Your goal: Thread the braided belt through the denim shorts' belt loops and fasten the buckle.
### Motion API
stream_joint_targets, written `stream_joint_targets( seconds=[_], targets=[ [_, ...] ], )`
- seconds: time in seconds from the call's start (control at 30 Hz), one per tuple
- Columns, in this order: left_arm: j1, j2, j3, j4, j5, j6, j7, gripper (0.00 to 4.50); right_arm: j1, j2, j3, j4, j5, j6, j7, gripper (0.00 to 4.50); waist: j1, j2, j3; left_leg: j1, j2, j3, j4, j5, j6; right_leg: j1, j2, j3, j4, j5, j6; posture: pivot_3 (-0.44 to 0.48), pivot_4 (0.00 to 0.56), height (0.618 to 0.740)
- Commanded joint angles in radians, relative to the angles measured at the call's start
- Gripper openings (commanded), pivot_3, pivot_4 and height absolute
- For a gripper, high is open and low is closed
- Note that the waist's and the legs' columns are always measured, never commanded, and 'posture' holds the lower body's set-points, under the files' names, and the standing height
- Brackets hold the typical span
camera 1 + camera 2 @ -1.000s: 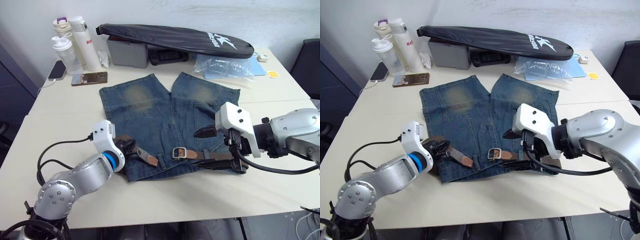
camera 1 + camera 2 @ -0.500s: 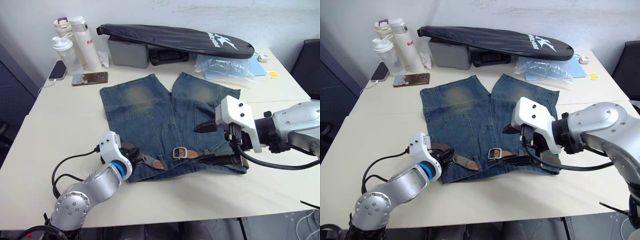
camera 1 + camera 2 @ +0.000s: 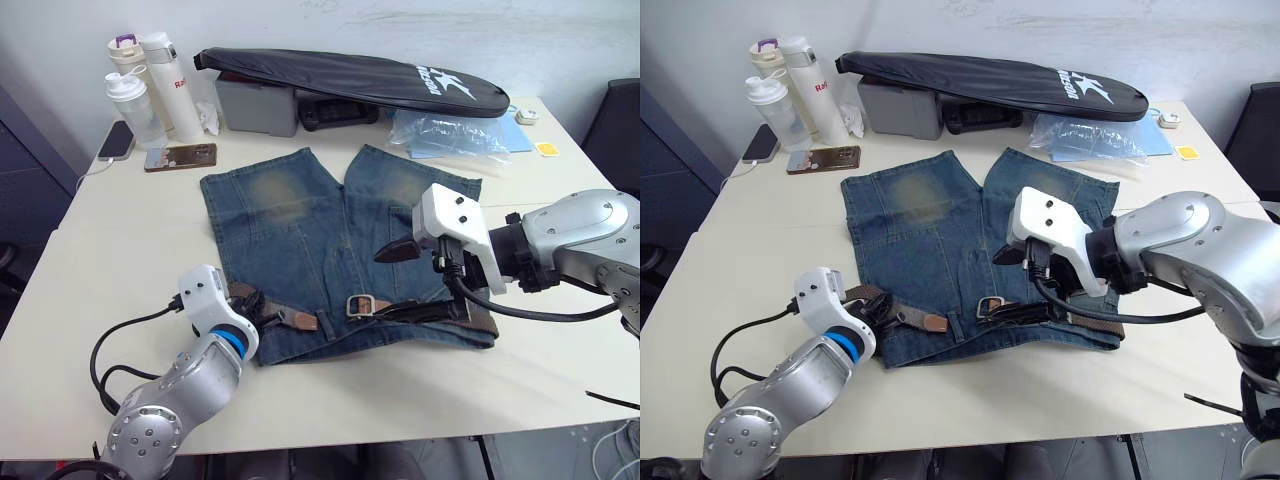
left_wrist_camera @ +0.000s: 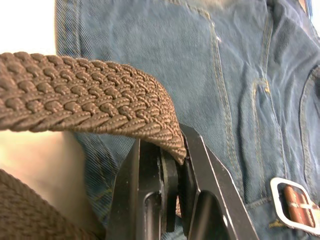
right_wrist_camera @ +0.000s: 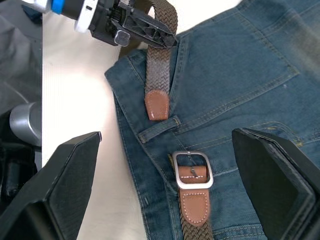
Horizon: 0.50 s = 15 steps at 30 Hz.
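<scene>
Right wrist view | left hand (image 5: 165, 40) clamps braided belt (image 5: 159, 75) (waistband edge); right hand (image 5: 167, 192) spread

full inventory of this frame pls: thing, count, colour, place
shorts: 1, faded blue, table centre
belt: 1, brown braided, along waistband
buckle: 1, silver, mid waistband
belt loop: 1, blue, between belt tip and buckle
long bag: 1, black, table back
bottles: 3, white/clear, back left
phones: 2, back left
plastic bag: 1, clear blue, back right
grey box: 1, under long bag
table: 1, cream
left claw: shut on belt
right claw: open, above buckle
</scene>
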Motion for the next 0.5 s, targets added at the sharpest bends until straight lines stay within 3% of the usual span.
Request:
stream_joint_targets(
  seconds=[0.03,0.2,0.5],
  targets=[
    [0.001,-0.012,-0.016,-0.037,0.007,0.007,-0.006,0.00,-0.023,0.000,-0.018,-0.002,-0.006,-0.015,0.015,4.46,0.000,0.000,0.000,0.000,0.000,0.000,0.000,0.000,0.000,0.000,0.000,0.000,0.000,0.000,0.000,0.000,0.150,0.740],
    [0.003,-0.023,-0.025,-0.040,0.010,0.012,-0.002,0.00,-0.030,-0.006,-0.022,-0.009,0.000,0.000,0.019,4.46,-0.001,0.000,0.000,0.000,0.000,0.000,0.000,0.000,0.000,0.000,0.000,0.000,0.000,0.000,0.000,0.000,0.150,0.740],
    [0.059,-0.178,-0.080,-0.028,0.111,-0.020,0.009,0.00,-0.075,-0.017,-0.026,-0.007,0.019,0.034,0.040,4.46,0.000,0.000,0.001,0.000,0.000,0.000,0.001,-0.001,0.001,0.000,0.000,0.000,-0.001,0.000,0.000,0.000,0.150,0.740]
  ],
)
